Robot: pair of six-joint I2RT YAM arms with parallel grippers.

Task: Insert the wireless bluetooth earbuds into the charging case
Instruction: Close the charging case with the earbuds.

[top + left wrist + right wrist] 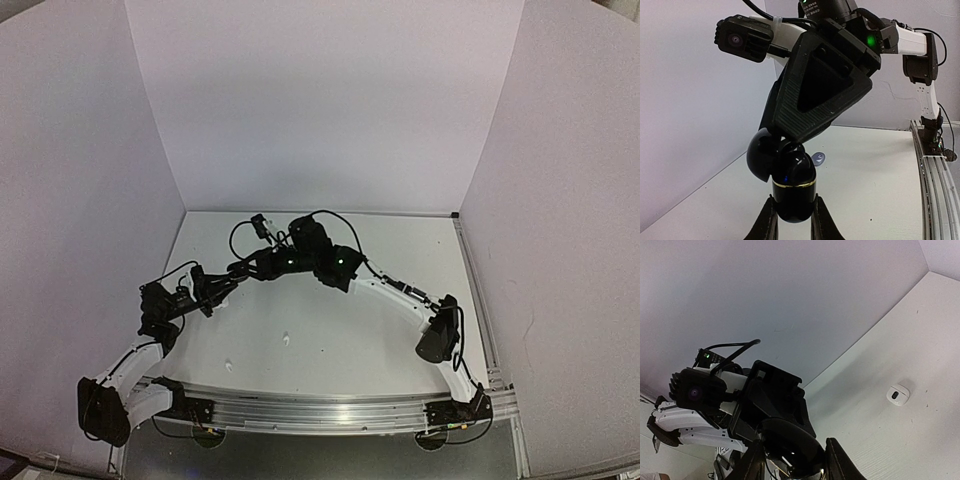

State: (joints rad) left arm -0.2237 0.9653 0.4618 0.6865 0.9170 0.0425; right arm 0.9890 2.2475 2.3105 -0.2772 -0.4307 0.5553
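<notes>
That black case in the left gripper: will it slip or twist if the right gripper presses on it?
The black case looks glossy and rounded, so it may slip or rotate between the fingers of the left gripper. Its open lid hangs to one side, probably making it lopsided. It seems rigid, unlikely to deform.

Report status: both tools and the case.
Left tool shut on open charging case. Right tool at its mouth, grip unclear. One grey earbud loose on table behind.
</notes>
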